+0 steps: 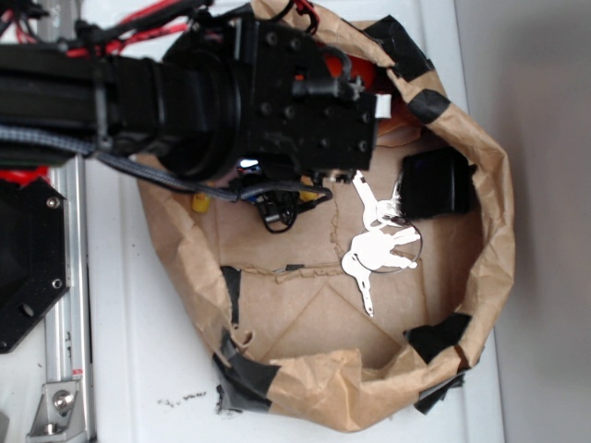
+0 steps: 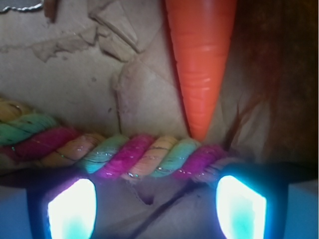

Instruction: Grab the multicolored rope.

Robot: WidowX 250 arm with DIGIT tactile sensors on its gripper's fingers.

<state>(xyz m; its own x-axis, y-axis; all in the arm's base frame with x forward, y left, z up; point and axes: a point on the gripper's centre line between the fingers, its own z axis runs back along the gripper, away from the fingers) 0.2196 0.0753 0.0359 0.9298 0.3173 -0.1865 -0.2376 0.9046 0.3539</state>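
Lying in the paper bag (image 1: pixel 480 277): rope (image 2: pixel 124 157), carrot (image 2: pixel 202 59), keys (image 1: pixel 380 249).

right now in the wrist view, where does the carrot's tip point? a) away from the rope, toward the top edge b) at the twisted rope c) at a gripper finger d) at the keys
b: the carrot narrows downward and its tip ends right at the upper edge of the multicolored rope, which lies across the frame above the two gripper fingers.
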